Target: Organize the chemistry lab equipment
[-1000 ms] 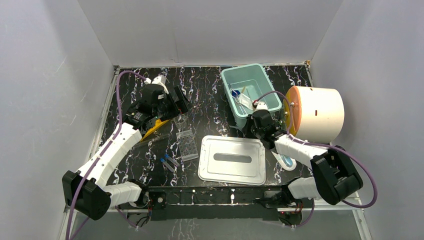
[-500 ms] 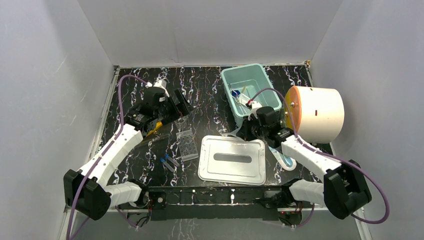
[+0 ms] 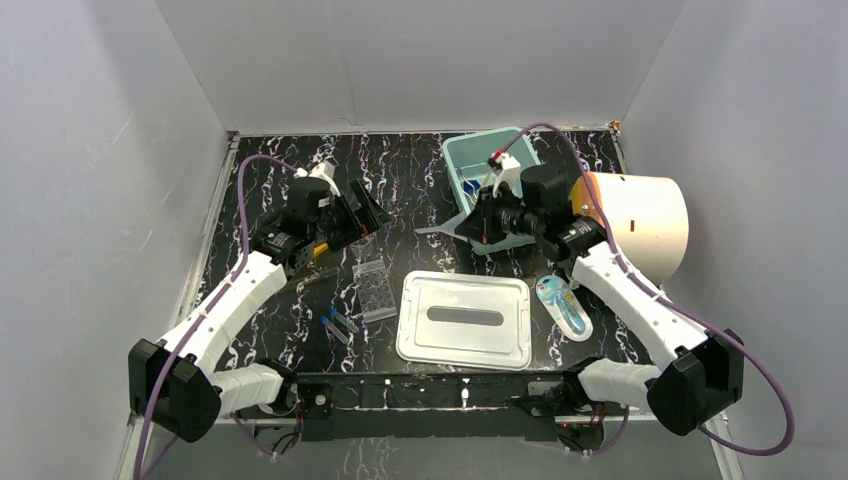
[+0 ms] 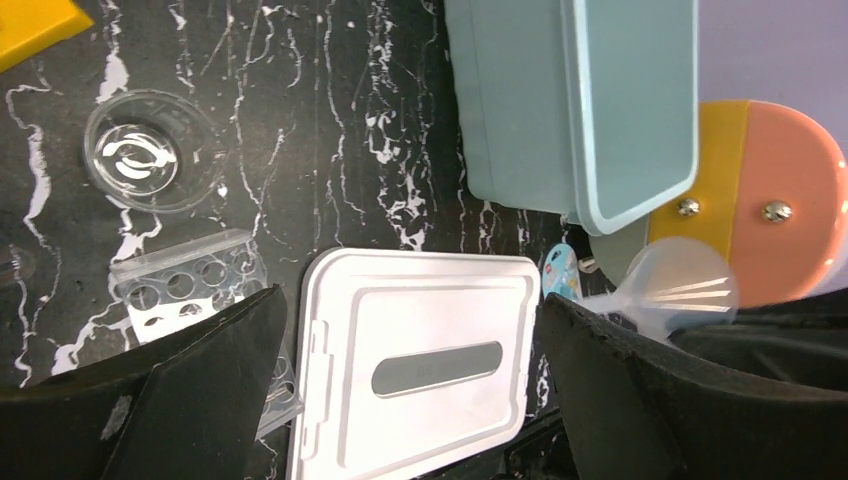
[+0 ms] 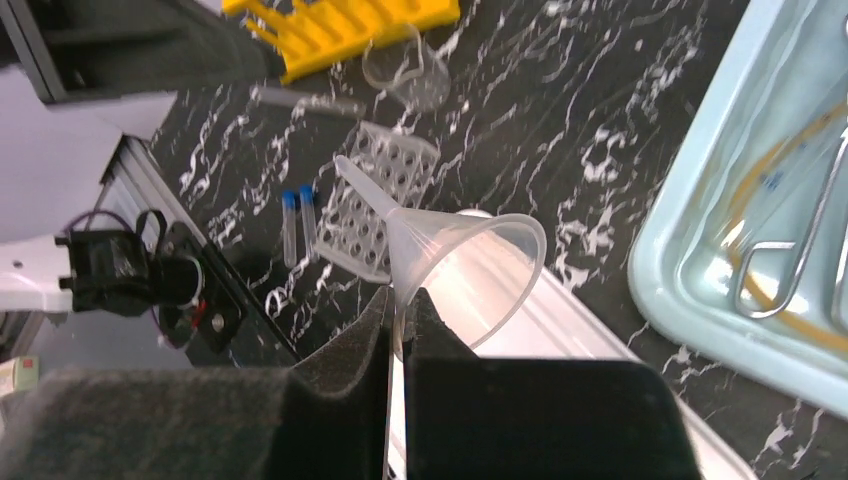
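Right gripper (image 5: pixel 400 300), upper centre of the top view, pinches the rim of a clear funnel (image 5: pixel 460 265) just left of the teal bin (image 3: pixel 470 150), which holds forceps (image 5: pixel 815 225) and amber tubing (image 5: pixel 790 160). Left gripper (image 3: pixel 362 213), jaws spread and empty, hangs over the beaker (image 4: pixel 150 150) by the yellow rack (image 5: pixel 340 25), upper left. Well plate (image 3: pixel 375 290) and two tubes (image 3: pixel 338 325) lie left of the white lid (image 3: pixel 465 318)

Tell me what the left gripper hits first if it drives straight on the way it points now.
Most likely the flat white rectangular plastic lid on the black marbled table: it fills the gap between the fingers of the open left gripper in its wrist view. Depth is unclear.
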Motion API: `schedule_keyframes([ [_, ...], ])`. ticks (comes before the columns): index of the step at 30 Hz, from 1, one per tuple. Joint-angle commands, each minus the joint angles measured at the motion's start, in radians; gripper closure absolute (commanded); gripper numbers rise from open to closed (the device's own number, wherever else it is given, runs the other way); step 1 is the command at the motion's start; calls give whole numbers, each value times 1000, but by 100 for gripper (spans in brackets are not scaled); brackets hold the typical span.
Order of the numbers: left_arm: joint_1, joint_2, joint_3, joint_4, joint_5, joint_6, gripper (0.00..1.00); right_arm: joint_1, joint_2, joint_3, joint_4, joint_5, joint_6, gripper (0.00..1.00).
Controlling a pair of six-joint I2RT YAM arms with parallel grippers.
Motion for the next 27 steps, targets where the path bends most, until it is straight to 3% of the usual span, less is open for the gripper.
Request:
schedule_keyframes([
  [1, 4, -70, -42, 131, 96, -12, 2, -1, 53, 161, -25, 88, 15, 100],
  [5, 4, -105, -74, 194, 99, -30, 2, -2, 119, 291, -33, 235, 1, 100],
  [11, 4, -115, -38, 116, 28, 6, 2, -54, 246, 477, -162, 476, -43, 100],
  [18, 4, -121, -34, 80, -28, 24, 2, -130, 383, 584, -240, 699, -67, 100],
  [27, 4, -47, 34, 22, -59, 50, 2, -149, 656, 704, -283, 844, -90, 100],
])
